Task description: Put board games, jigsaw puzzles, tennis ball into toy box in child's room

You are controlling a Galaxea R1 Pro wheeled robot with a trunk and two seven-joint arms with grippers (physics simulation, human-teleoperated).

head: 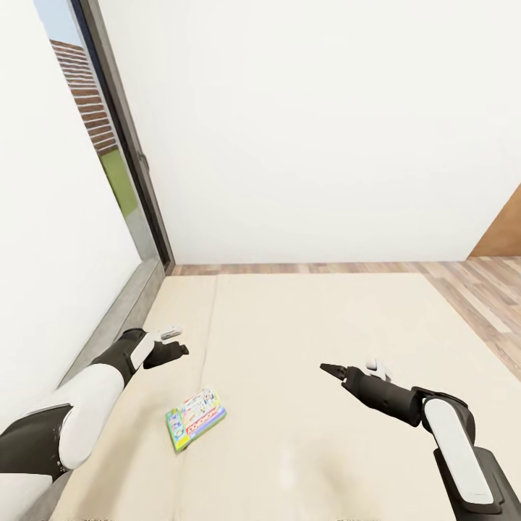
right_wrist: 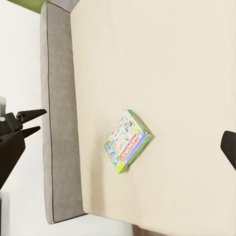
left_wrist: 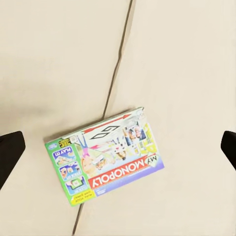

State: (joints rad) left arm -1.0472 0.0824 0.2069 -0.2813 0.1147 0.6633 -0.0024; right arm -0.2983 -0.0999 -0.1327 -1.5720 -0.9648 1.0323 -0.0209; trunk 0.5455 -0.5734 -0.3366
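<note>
Beige fabric mattress of the bed point(head: 347, 325) spans most of head view, grey frame edge point(head: 119, 318) along its left side, white wall point(head: 311, 123) behind, wood plank floor point(head: 477, 289) at approx 2 o'clock. Dark-framed window point(head: 119, 152) at 11 o'clock, red brick and green outside.

One flat green-edged white-and-red cardboard board game box point(head: 195, 417) lies flat on the mattress, approx 7 o'clock from frame centre in head view, skewed to the bed edge. Left wrist view: lid print reads "MY MONOPOLY" point(left_wrist: 105, 155); box sits across a seam in the mattress point(left_wrist: 118, 64). Right wrist view: same box point(right_wrist: 128, 141) well inside the mattress, apart from the grey frame.

Left gripper point(head: 172, 344): over the mattress near the frame edge, approx 11 o'clock from the box, not touching it. L wrist view shows a dark fingertip point(left_wrist: 10, 152) at each side edge, far apart, box between them and beyond → jaws spread, nothing held.

Right gripper point(head: 329, 370): over bare mattress, approx 2–3 o'clock from the box, well apart from it. Head view poor here, fingers look like one dark point; R wrist view shows a fingertip point(right_wrist: 228, 147) at the frame edge, so prob. spread, nothing in grip.
</note>
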